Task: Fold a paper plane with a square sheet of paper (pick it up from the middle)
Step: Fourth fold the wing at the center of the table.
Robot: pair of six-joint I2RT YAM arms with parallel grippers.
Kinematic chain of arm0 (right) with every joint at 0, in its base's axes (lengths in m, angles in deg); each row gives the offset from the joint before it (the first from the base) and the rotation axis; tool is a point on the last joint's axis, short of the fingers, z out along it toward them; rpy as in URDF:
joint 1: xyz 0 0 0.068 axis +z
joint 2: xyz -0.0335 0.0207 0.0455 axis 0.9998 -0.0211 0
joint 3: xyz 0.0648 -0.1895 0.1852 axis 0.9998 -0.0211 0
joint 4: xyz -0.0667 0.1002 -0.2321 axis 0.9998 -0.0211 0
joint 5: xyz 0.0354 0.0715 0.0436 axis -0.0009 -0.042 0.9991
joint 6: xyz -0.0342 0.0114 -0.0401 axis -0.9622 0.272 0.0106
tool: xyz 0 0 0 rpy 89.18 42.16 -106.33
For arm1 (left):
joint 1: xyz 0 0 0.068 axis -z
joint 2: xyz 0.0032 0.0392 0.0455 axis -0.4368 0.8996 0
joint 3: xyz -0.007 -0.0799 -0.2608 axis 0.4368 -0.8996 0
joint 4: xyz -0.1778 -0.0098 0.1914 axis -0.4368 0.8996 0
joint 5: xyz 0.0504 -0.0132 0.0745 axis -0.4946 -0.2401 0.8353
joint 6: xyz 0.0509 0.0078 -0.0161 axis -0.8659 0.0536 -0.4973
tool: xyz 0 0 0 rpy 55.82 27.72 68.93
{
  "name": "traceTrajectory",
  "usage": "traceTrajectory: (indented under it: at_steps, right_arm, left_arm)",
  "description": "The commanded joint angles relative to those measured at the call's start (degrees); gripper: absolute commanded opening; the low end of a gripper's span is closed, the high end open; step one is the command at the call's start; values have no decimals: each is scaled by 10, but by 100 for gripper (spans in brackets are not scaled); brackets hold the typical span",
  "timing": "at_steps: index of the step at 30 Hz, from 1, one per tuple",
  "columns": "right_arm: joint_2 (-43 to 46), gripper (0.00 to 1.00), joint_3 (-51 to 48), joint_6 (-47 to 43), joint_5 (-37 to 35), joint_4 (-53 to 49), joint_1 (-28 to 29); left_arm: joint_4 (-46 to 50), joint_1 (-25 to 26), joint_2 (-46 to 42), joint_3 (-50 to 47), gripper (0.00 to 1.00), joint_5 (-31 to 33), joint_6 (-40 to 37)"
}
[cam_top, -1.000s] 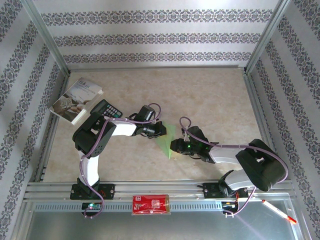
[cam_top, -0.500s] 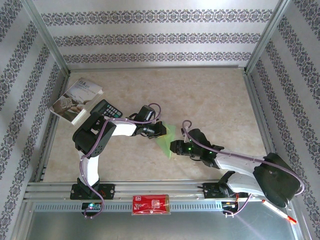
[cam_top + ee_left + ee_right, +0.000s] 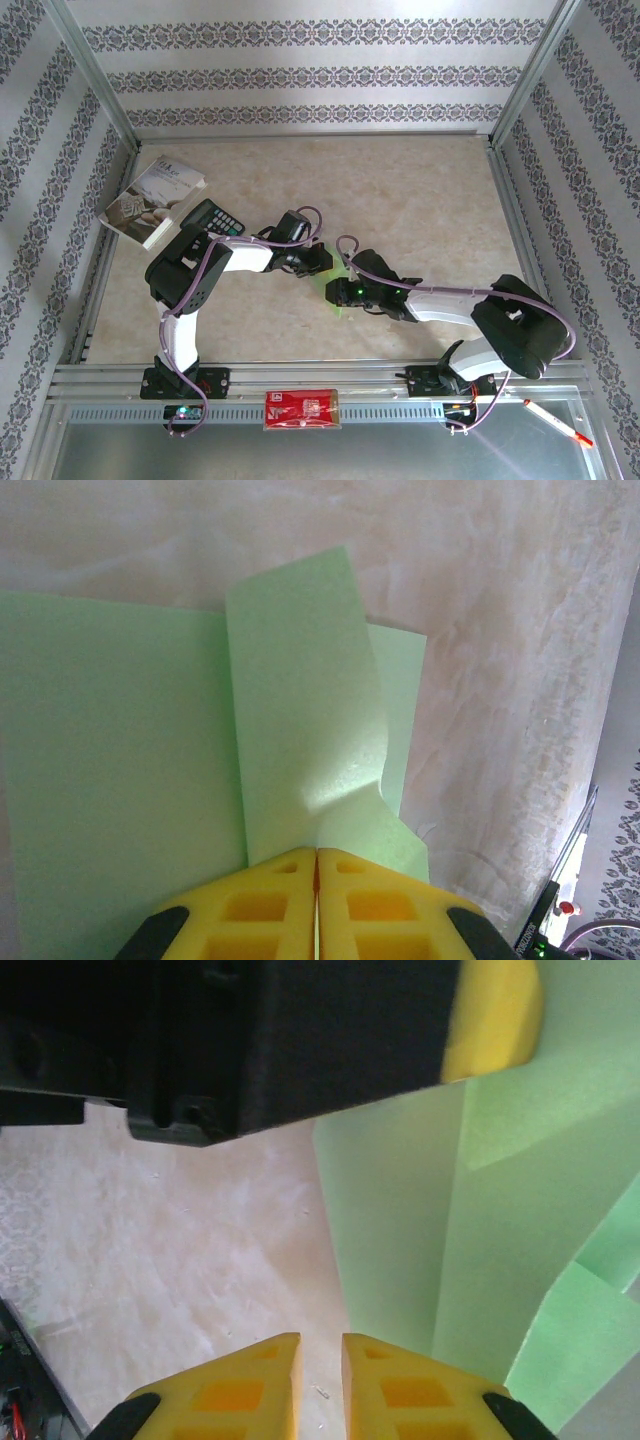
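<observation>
While the left gripper pinches a raised flap of the paper between its closed fingertips, the rest lies flat ahead and to its left. The right gripper holds its jaws slightly apart, empty over the table, paper just ahead-right.

Left claw pinched closed, right claw narrowly parted, both facing each other closely.

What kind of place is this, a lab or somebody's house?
Probably a robot test cell rather than a home: the left arm and right arm are bolted to an aluminium rail, patterned panels box in the table, and the square sheet of paper sits between the arms.
</observation>
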Motion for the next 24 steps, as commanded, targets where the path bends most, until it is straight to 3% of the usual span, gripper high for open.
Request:
traceTrajectory:
  at_steps: [1, 24]
  right_arm:
    - [-3, 17, -13, -5, 2, 0, -7]
    - [-19, 14, -52, 13, 3, -4, -7]
  left_arm:
    - [13, 6, 8, 1, 9, 13, -16]
    - [15, 6, 9, 4, 11, 14, -14]
